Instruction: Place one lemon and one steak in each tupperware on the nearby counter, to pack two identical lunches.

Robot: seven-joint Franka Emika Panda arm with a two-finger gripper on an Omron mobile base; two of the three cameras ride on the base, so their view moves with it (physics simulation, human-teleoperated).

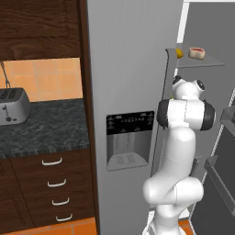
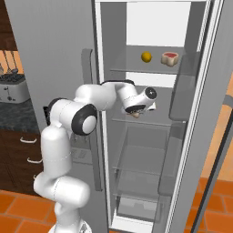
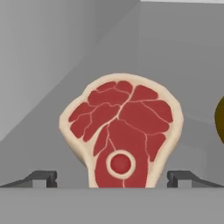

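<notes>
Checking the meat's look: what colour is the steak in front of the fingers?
Red with a cream rim, steak; clearest in the hand view.

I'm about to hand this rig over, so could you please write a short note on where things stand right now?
Gripper: open, holding nothing, inside the open fridge with a steak lined up between its fingertips.
Job's things: a second steak and a lemon sit on the upper shelf. Counter lies left of the fridge, carrying a toaster.
Done: nothing visibly packed.
Left: grasp this steak, then pack both lunches.
</notes>
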